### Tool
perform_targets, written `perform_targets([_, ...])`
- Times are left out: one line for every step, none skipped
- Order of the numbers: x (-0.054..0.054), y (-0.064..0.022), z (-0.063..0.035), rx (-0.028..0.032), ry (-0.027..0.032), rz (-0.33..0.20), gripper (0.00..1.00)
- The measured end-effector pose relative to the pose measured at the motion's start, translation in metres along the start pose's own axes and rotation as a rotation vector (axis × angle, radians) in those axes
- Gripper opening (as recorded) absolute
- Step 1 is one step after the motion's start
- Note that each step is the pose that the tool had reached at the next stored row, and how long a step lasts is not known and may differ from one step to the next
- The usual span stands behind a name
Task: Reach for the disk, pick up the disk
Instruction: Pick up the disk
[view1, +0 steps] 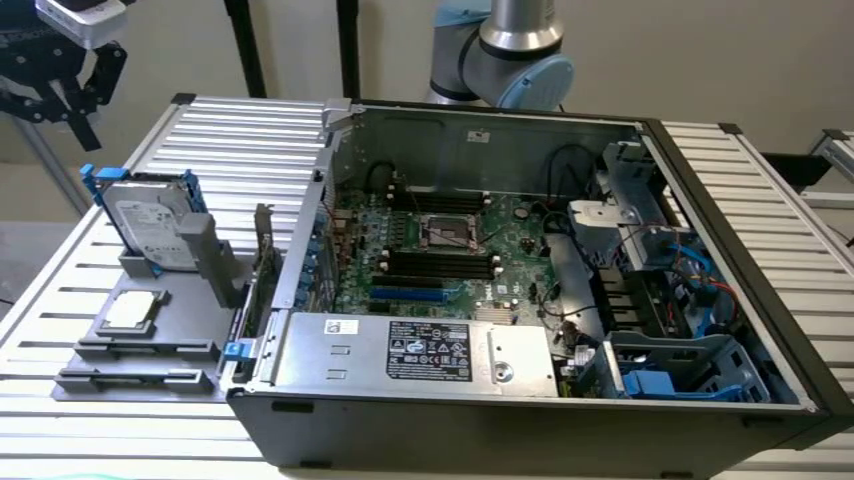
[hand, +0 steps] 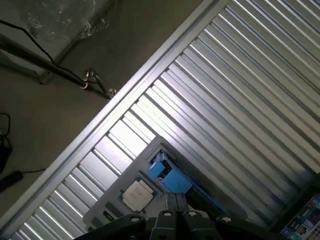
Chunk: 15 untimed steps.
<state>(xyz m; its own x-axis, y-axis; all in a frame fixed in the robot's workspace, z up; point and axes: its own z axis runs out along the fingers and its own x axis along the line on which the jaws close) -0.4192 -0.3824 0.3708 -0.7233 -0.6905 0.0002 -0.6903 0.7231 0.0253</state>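
Hovering at the exterior view's upper left: black gripper (view1: 60, 85), high above the ribbed aluminium table (view1: 240, 120) and well apart from the disk (view1: 144, 222). It holds nothing. Wide or narrow: cannot tell from either view.

The disk is a rectangular silver-grey metal hard drive with a white label, framed by a bright blue plastic carrier. It stands on edge in a grey plastic holder (view1: 200, 250) on the table, just beside the exterior view's left wall of the open dark grey computer case (view1: 534, 430). Likely reason for the upright stance: the top edge and both broad faces stay free for a pinch from above.

A small square silver chip (view1: 134, 310) lies flat on the same grey fixture, near the disk. It is not the target.

In the wrist view the camera looks down past the gripper (hand: 172, 222) onto the disk (hand: 169, 176), seen edge-on by its blue carrier, with the chip (hand: 137, 194) beside it. Judgement: the reach is roughly lined up over the holder, with no contact and the grasp not yet begun.
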Motion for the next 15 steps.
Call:
perform_targets([0.0000,0.0000,0.0000,0.0000,0.0005,-0.019,0.11])
perform_targets([0.0000,0.0000,0.0000,0.0000,0.0010,-0.036,0.11])
perform_targets([0.0000,0.0000,0.0000,0.0000,0.0014,-0.055,0.11])
perform_targets([0.0000,0.0000,0.0000,0.0000,0.0019,-0.072,0.11])
perform_targets([0.0000,-0.0001,0.0000,0.0000,0.0024,-0.092,0.11])
perform_targets([0.0000,0.0000,0.0000,0.0000,0.0029,-0.110,0.11])
perform_targets([0.0000,0.0000,0.0000,0.0000,0.0033,-0.127,0.11])
perform_targets([0.0000,0.0000,0.0000,0.0000,0.0037,-0.146,0.11])
perform_targets([0.0000,-0.0001,0.0000,0.0000,0.0042,-0.165,0.11])
perform_targets([0.0000,0.0000,0.0000,0.0000,0.0047,-0.183,0.11])
perform_targets([0.0000,0.0000,0.0000,0.0000,0.0052,-0.201,0.11])
perform_targets([0.0000,0.0000,0.0000,0.0001,0.0056,-0.218,0.11])
perform_targets([0.0000,0.0000,0.0000,0.0001,0.0060,-0.236,0.11])
perform_targets([0.0000,0.0000,0.0000,0.0000,0.0065,-0.254,0.11])
perform_targets([0.0000,0.0000,0.0001,0.0000,0.0069,-0.273,0.11])
